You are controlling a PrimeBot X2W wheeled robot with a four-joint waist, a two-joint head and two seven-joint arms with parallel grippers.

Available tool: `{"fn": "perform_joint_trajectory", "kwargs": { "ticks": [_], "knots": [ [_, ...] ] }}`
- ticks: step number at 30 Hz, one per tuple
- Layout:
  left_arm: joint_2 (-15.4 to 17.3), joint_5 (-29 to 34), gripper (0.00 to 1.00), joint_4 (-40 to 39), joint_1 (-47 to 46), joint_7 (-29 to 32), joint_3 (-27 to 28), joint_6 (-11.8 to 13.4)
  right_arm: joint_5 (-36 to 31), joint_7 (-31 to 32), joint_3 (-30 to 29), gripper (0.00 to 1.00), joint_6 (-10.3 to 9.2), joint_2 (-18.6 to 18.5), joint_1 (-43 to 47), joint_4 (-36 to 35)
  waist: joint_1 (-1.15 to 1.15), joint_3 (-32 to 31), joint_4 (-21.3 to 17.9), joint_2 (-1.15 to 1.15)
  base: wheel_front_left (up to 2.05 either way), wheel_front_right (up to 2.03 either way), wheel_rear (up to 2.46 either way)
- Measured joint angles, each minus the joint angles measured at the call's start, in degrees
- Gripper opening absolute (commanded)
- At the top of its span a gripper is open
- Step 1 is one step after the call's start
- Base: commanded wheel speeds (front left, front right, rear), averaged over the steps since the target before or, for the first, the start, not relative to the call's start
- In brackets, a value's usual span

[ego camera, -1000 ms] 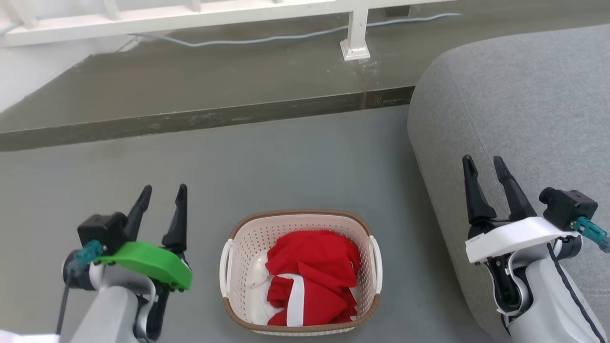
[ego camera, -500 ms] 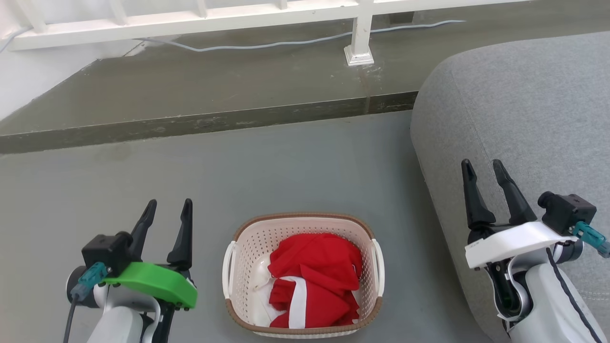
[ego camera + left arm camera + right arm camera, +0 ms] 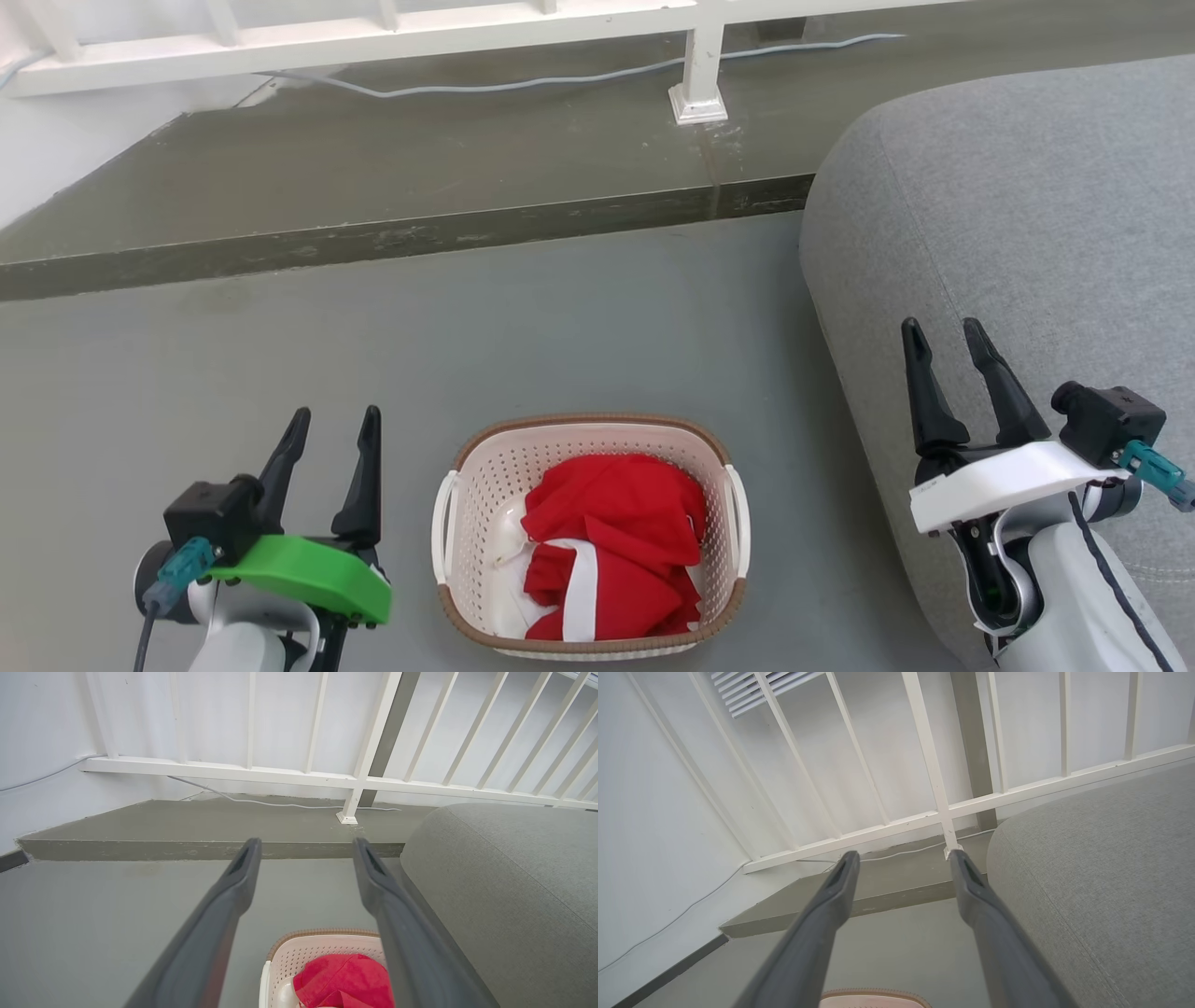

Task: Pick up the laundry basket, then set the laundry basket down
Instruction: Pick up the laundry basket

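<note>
The laundry basket [image 3: 485, 485] sits on the grey floor at the bottom centre of the head view, cream-white and perforated, with a brown rim and white side handles. Red and white cloth [image 3: 616, 541] fills it. My left gripper [image 3: 334, 422] is open to the basket's left, apart from it, fingers pointing away. My right gripper [image 3: 943, 334] is open to the basket's right, over the sofa edge. The left wrist view shows the laundry basket [image 3: 299, 956] low between my left gripper's [image 3: 304, 845] fingers. The basket's brown rim [image 3: 873, 995] peeks at the bottom of the right wrist view, below my right gripper [image 3: 903, 857].
A grey sofa [image 3: 1027, 215] stands right of the basket. A raised concrete step [image 3: 401, 233] crosses the floor ahead. On it stand a white railing [image 3: 373, 37] with a post [image 3: 698, 75] and a loose cable [image 3: 523, 82].
My left gripper has dropped lower in the view. The whole picture shifts slightly between frames, so the camera has moved. The basket and right gripper hold their places.
</note>
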Motion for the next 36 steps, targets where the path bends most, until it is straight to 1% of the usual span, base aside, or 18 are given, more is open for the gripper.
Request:
{"fn": "perform_joint_trajectory", "kwargs": {
  "ticks": [12,18,28,36],
  "knots": [
    [-0.3,0.8,1.0,-1.2,1.7,0.0,0.9,-0.1,-0.1,0.0,0.0,1.0,0.0,0.0,0.2,0.1,0.0,0.5,-0.4,0.0,0.0,0.0,0.0],
    [-0.4,2.0,1.0,-1.4,1.8,0.0,0.5,-0.5,0.0,0.0,0.1,1.0,0.0,-0.2,0.6,0.1,0.0,2.3,-0.5,0.0,0.0,0.0,0.0],
    [-0.3,2.7,1.0,-1.0,0.9,0.0,-0.5,-0.8,0.6,0.0,0.2,1.0,0.0,-0.3,-0.2,0.9,0.0,8.0,-0.5,0.0,0.0,0.0,0.0],
    [0.2,2.8,1.0,1.3,-4.5,0.0,-0.5,-1.1,1.1,0.0,1.4,1.0,0.0,-0.2,-4.4,3.1,0.0,14.6,-0.3,0.0,0.0,0.0,0.0]
  ]
}}
